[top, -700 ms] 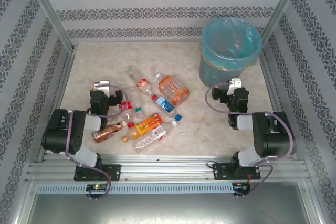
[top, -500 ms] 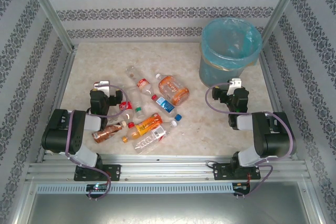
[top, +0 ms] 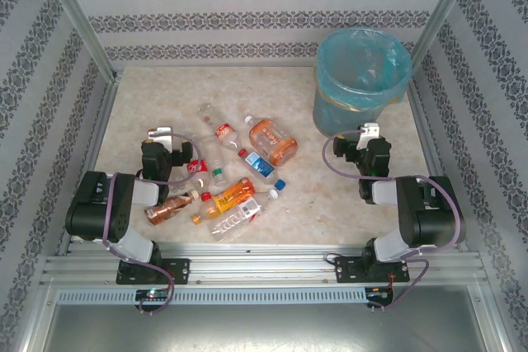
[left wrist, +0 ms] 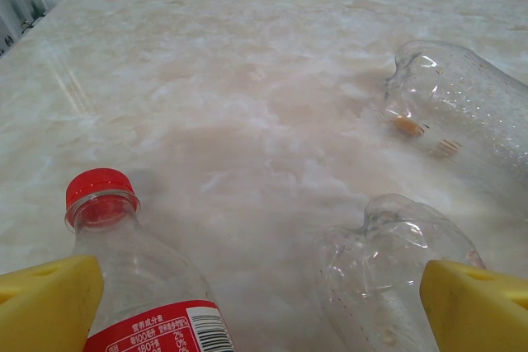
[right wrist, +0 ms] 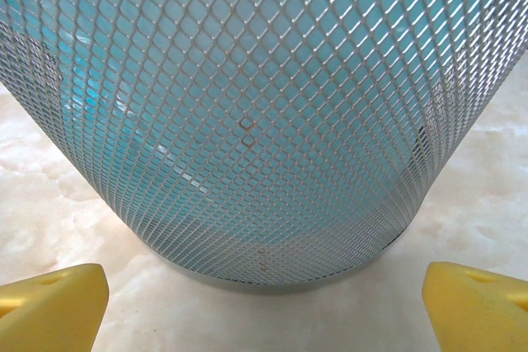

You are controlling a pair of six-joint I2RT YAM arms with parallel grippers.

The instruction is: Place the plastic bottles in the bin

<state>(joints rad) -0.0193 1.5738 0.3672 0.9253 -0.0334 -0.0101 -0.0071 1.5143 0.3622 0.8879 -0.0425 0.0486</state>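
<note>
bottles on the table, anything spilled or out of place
Nothing looks spilled. The plastic bottles lie scattered at odd angles on the near left of the marble table. The mesh bin stands upright at the far right, its blue liner in place.

My table (top: 140, 96): pale marbled top, spread out ahead of me.

Standing on it, far right: one round mesh bin (top: 363, 100) with a light-blue liner, upright.

Scattered on it, left of centre: a loose group of plastic bottles (top: 231, 195). Among them I count:
- a stout orange bottle (top: 272, 140) on the group's right side
- a blue-labelled bottle (top: 258, 162) just near of it
- a brown bottle (top: 167, 208) at the near left
- a clear bottle (top: 208, 114) farthest off

Bin and bottles sit well apart.
</note>
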